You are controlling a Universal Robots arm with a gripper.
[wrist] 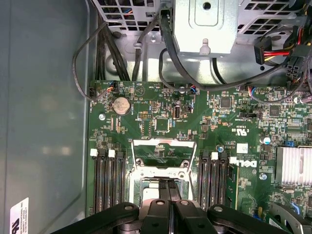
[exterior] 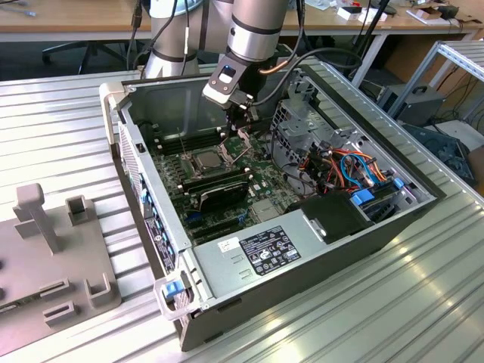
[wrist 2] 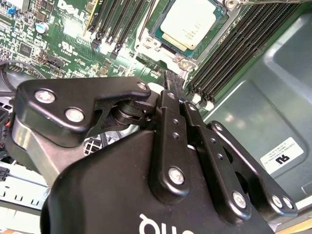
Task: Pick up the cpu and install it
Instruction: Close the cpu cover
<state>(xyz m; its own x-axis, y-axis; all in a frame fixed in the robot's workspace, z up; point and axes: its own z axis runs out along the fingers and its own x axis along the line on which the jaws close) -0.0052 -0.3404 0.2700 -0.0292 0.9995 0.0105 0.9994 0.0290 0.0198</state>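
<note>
ARM AT THE SOCKET: A robot arm is reaching into an open computer case (exterior: 325,249) lying on its side on a ribbed metal table (exterior: 60,128). Its gripper (exterior: 243,128) is hanging low over the green motherboard (wrist: 214,122). In both wrist views the black fingers (wrist 2: 171,122) are pressing flat against each other, the jaws drawn fully narrow and carrying nothing between them. The cpu (wrist 2: 192,22) is sitting in its socket on the board, dull silver top facing outward, flanked by rows of dark memory slots (wrist 2: 234,53). In the second wrist view the fingertips are standing just beside it, apart from its metal top. In the first wrist view the hinged metal frame (wrist: 163,145) is standing open beside the socket, and the fingertips are pointing at the socket area; whether they are touching anything there cannot be told. Black cables (wrist: 122,53) are trailing between the board's edge and a metal drive cage (wrist: 204,24). A grey fixture (exterior: 45,249) is resting on the table at the exterior view's left, well apart from the case.
</note>
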